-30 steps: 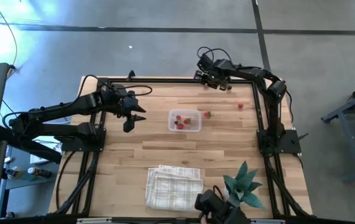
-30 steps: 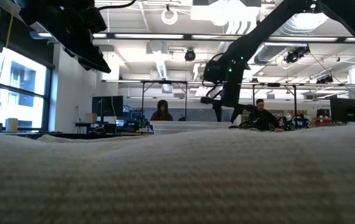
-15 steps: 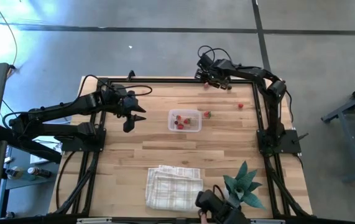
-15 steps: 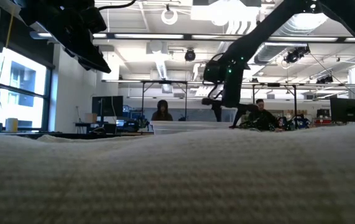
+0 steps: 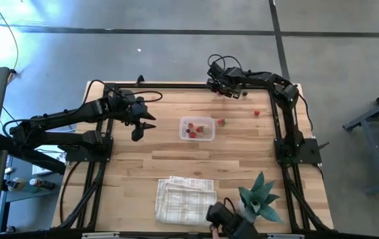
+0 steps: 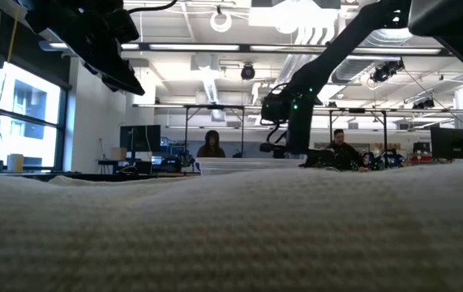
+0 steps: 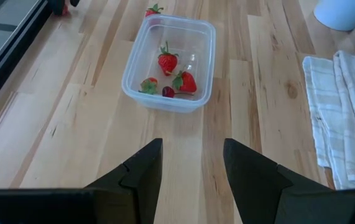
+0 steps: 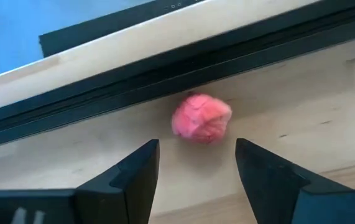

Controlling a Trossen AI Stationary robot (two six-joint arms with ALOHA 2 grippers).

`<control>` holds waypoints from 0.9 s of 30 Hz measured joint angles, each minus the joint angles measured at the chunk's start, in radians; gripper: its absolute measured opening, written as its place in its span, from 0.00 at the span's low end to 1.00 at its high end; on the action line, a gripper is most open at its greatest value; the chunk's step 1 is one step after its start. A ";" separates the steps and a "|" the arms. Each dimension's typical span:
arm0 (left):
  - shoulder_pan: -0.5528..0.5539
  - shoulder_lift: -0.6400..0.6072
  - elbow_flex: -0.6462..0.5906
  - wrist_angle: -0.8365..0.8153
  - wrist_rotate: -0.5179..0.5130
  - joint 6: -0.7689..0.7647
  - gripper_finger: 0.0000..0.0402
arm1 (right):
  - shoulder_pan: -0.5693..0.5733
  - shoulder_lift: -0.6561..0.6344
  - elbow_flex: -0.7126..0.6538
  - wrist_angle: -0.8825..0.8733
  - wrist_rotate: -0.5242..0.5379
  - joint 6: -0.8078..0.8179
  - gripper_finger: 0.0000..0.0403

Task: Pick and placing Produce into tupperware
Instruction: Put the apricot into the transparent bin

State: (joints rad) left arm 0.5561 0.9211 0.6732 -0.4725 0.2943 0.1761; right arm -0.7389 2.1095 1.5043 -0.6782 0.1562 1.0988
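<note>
right now the clear tupperware [image 5: 197, 129] sits near the middle of the wooden bench [image 5: 143, 159], and it serves as the landmark for everything else. inside it lie three red strawberries [image 7: 168, 63] and one small dark piece [image 7: 168, 92]. just outside its wall on the right arm's side rests another strawberry [image 5: 221, 122], and farther that way a red piece [image 5: 257, 113] lies alone on the wood.

the right end effector [image 5: 224, 91] is at the far edge of the bench, well away from the tupperware, by the black frame rail [image 8: 165, 68]. its fingers [image 8: 133, 171] are spread wide and empty, with a pink-red lumpy piece [image 8: 201, 118] lying on the wood just ahead of the gap between them, touching neither.

the left end effector [image 5: 143, 125] hangs off the tupperware's left-arm side, apart from it, fingers parted and holding nothing.

on the near side of the tupperware lies a folded white checked cloth [image 5: 185, 198], with a green plant [image 5: 259, 196] beside it.
</note>
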 joint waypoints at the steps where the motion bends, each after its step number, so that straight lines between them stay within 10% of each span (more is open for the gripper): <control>1: 0.000 0.000 0.000 0.000 0.000 0.000 0.40 | -0.001 0.000 0.000 -0.002 0.001 0.000 0.51; 27: 0.000 0.000 0.000 0.000 0.000 0.000 0.40 | -0.011 0.045 0.042 -0.012 0.018 0.048 0.51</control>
State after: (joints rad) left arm 0.5564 0.9211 0.6731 -0.4725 0.2943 0.1761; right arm -0.7497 2.1543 1.5463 -0.6901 0.1743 1.1467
